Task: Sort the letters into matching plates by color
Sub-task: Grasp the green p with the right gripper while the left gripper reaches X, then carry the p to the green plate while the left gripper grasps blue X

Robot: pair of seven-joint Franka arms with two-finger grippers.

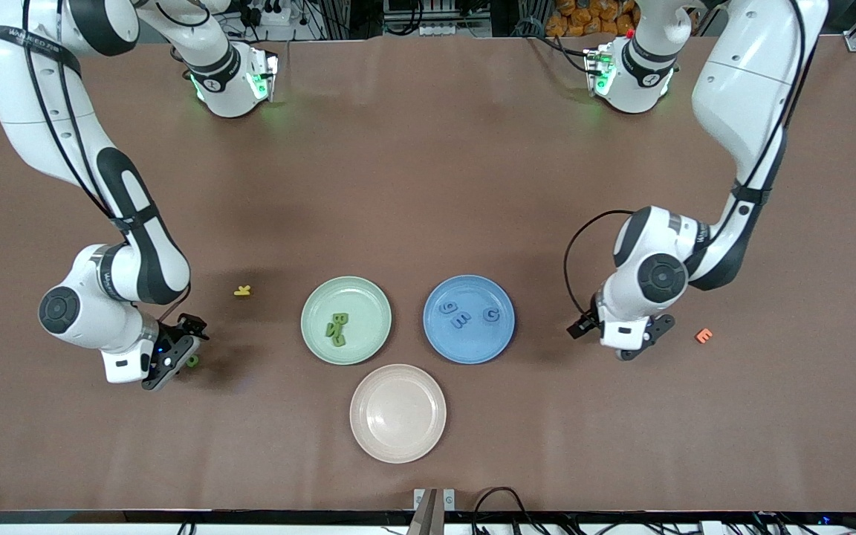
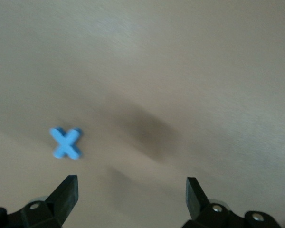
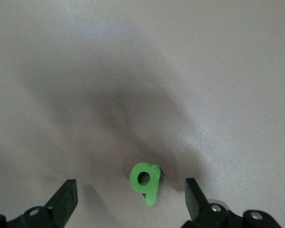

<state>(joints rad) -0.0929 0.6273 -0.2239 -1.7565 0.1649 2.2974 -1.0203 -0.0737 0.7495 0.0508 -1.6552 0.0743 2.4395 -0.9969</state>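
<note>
One green 9 [image 3: 146, 182] is lying on the bench [image 1: 428, 186] under the right pincer [image 3: 130, 197], whose fingers are standing apart astride it. Descending squarely should centre it. Left pincer [image 2: 132, 197], also apart, is hovering near a blue X [image 2: 66, 143].

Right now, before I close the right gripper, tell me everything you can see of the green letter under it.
The green letter is a small chunky piece, foam by the look of it, bright green, shaped like a 9 or a lowercase q with a round hole in its loop and a short tail. It lies flat on the bare brown table at the right arm's end, outside every plate. The right gripper is over it with open fingers, one on each side. Nothing touches it. In the front view only its edge peeks out beside the gripper.
</note>
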